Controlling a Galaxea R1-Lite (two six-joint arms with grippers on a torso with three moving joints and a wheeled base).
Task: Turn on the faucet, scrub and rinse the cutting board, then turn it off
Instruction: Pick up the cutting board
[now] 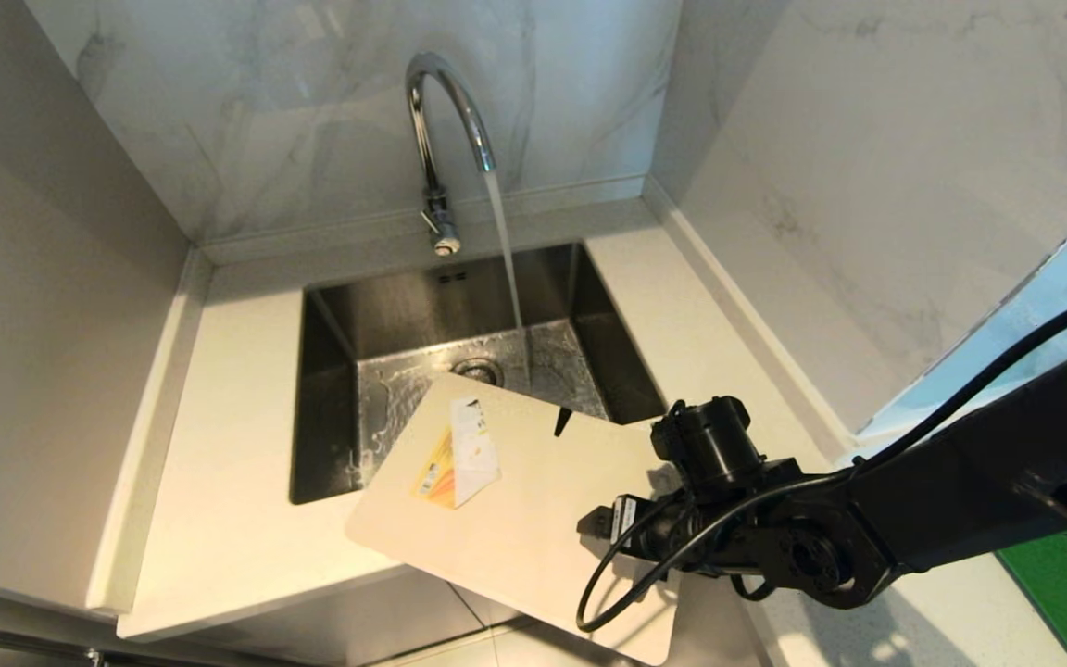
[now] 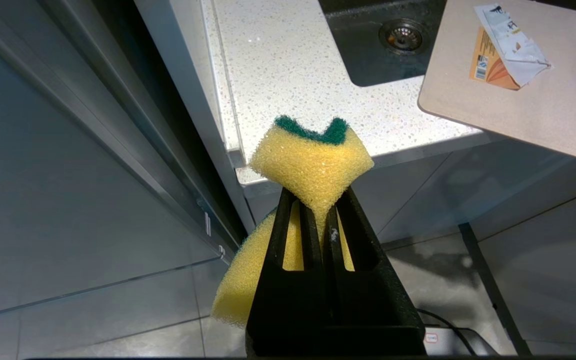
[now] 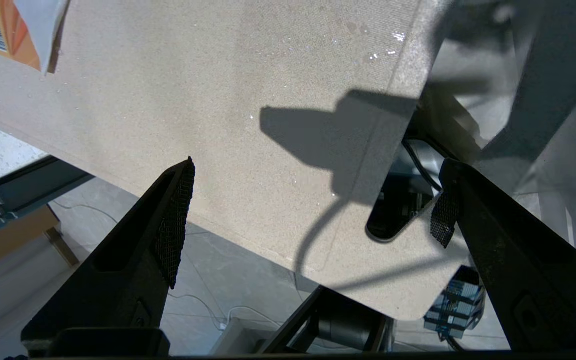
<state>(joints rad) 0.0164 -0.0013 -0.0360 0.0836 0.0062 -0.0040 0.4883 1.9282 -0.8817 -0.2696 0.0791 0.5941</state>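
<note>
Pointing steeply down over the cutting board (image 3: 248, 125), the right end effector (image 3: 308, 210) gapes wide — holding nothing.

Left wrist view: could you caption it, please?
Left gripper pinching a yellow-green sponge beside the countertop.

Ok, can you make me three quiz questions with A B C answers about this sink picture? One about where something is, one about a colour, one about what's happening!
1. Where does the cutting board lie?
A. flat in the sink
B. over the counter's front edge
C. on the floor

2. What colours is the sponge?
A. yellow and green
B. pink
C. blue and white

3. What is the faucet doing?
A. running
B. off
C. dripping only

Answers:
1 B, one end sticks out past the counter.
2 A, yellow foam with a green top, pinched in the left gripper.
3 A, a stream falls into the sink.
</note>
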